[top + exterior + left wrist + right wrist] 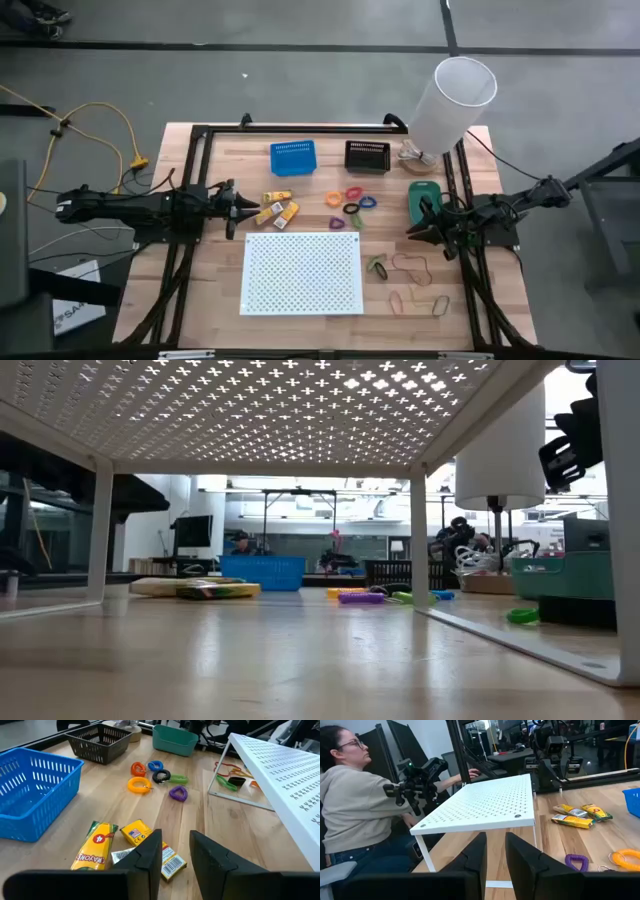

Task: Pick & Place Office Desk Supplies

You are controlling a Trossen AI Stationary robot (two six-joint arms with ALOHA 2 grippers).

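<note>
Jaws on both arms stand a little apart with nothing between them; your left gripper [172, 857] hovers just short of the yellow packets [278, 208], while your right gripper [495, 852] waits at the table's right edge beside the green bin [424, 198]. Judging by position, the step in hand is a pick from the packets, so open the left jaws wider before you descend, choose the packet lying clear at the heap's edge, and come down square to its long sides so the others are not dragged along. Beyond the packets lie the loops [352, 199] at mid-table, and the rubber bands [412, 282] sit near the right front, past the white board [303, 272]. The blue bin [293, 157] and black bin [367, 156] stand at the back. The left wrist view shows you how the packets overlap, which the high view does not. The high view gives you both arms at once. The right wrist view shows a person [357, 805] seated past the table, unseen from above.
</note>
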